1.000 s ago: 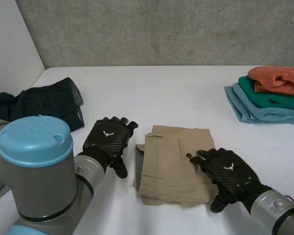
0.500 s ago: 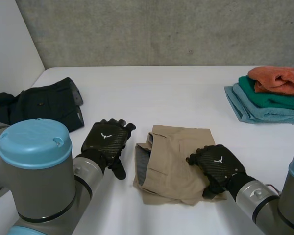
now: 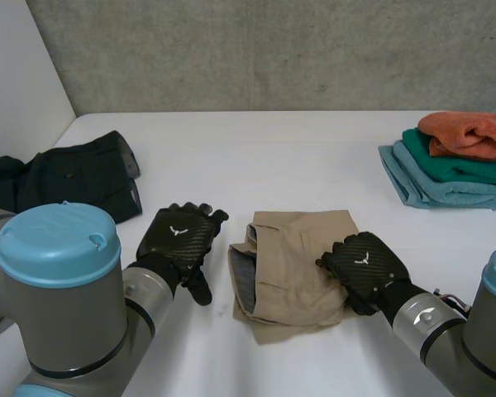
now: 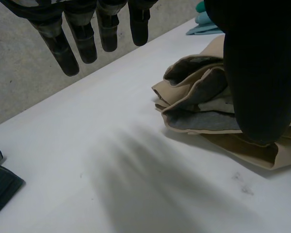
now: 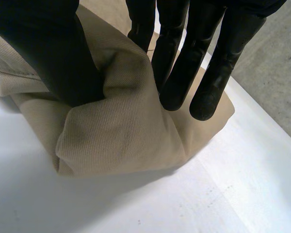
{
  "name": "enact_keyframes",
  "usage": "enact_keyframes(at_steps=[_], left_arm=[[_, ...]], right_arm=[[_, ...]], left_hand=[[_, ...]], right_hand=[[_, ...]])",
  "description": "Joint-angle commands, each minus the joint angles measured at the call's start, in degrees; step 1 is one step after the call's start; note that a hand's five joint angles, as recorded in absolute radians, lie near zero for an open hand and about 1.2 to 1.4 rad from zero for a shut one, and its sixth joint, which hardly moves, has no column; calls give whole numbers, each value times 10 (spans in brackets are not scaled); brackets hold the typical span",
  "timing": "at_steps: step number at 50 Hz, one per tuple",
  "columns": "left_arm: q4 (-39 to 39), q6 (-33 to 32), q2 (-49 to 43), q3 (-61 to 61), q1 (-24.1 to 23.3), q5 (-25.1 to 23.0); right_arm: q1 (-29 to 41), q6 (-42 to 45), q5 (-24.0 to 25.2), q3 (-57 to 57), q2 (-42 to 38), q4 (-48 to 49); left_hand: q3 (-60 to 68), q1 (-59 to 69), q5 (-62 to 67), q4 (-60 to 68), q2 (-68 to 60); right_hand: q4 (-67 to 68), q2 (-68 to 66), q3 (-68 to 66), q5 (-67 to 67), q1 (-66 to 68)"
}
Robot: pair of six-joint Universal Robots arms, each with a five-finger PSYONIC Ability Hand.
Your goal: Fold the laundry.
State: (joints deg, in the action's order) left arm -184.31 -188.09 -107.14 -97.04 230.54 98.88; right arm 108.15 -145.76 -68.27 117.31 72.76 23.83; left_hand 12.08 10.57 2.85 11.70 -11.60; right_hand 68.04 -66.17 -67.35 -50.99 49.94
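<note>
A folded tan garment (image 3: 285,265) lies on the white table (image 3: 273,157) between my two hands. My right hand (image 3: 364,263) sits on its right near part, fingers curled. In the right wrist view the thumb (image 5: 58,53) and fingers (image 5: 179,73) pinch a raised ridge of the tan garment (image 5: 116,131). My left hand (image 3: 179,238) rests just left of the garment, open, its fingers straight and apart from the cloth. In the left wrist view its fingers (image 4: 80,39) hang over bare table, and the tan garment (image 4: 203,111) shows its grey lining beside the thumb.
A crumpled dark garment (image 3: 74,175) lies at the table's left edge. A stack of folded towels (image 3: 459,161), orange on green on blue, sits at the far right. A concrete wall backs the table.
My right hand has gone from flat on the garment to curled, bunching the cloth's right near part and drawing it inward. The left hand has barely moved.
</note>
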Motion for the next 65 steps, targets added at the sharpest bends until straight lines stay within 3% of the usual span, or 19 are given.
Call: enact_keyframes(at_steps=[1,4,7,12,22,46,51,52,55,65], left_arm=[[0,0,1,-4,1,0],[0,0,1,-6,3,0],[-1,0,1,-6,3,0],[-1,0,0,-7,3,-1],[-1,0,0,-7,3,-2],[-1,1,-1,-8,3,-2],[-1,1,-1,-8,4,-2],[-1,1,-1,-8,3,-2],[-1,1,-1,-8,4,-2],[-1,1,0,-9,4,-2]], right_arm=[[0,10,-5,-12,-2,-15],[-7,2,-1,-10,-1,-47],[-6,-7,6,-12,0,-81],[-13,-5,30,-9,2,-128],[-35,-8,57,-1,2,-115],[-29,-4,54,-33,-38,-71],[-29,-4,53,-38,-39,-70],[-29,-4,53,-41,-39,-64],[-29,-2,53,-42,-36,-52],[-23,34,49,-76,-32,-22]], left_hand=[[-19,-4,-26,-15,14],[-19,-4,-26,-15,14],[-19,-4,-26,-15,14],[-19,-4,-26,-15,14],[-20,-5,-28,-17,16],[-20,-5,-28,-17,16],[-20,-5,-28,-17,16],[-20,-5,-28,-17,16],[-20,-5,-28,-17,16],[-20,-5,-28,-17,16]], right_hand=[[-158,139,151,87,23],[-392,373,385,322,-211],[-460,441,453,390,-279],[-457,438,450,386,-276],[-410,391,403,339,-229],[-329,310,322,258,-148],[-175,156,168,104,6],[-58,39,51,-13,123],[119,-138,-126,-190,300],[120,-138,-126,-190,301]])
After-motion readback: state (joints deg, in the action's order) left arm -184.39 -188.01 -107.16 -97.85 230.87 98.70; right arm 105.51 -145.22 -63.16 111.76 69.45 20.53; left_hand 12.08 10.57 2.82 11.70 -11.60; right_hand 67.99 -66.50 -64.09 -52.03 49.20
